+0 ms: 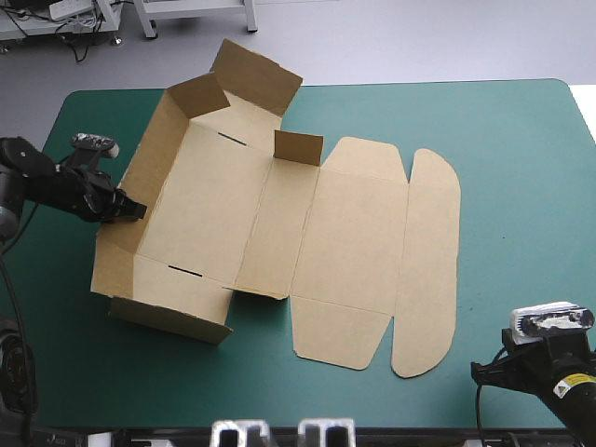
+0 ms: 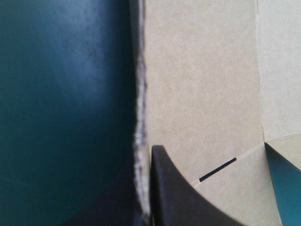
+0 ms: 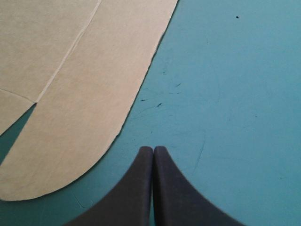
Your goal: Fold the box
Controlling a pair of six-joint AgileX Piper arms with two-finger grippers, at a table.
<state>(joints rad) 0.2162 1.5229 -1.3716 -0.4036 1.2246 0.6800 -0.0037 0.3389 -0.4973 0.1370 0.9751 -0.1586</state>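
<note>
High: brown box (image 1: 279,223) mid-table, left walls up, left gripper (image 1: 133,210) at outer wall; left wrist: fingers (image 2: 174,197) clamped on that wall's edge, prob light + stiff, so grab edges; right wrist: right gripper (image 3: 153,149) tips together, beside lid flap.

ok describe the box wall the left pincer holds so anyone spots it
On the teal-green table lies the brown box. The wall is its long raised side toward the table's left edge, in the left pincer. The opposite end lies flat and rounded.
</note>
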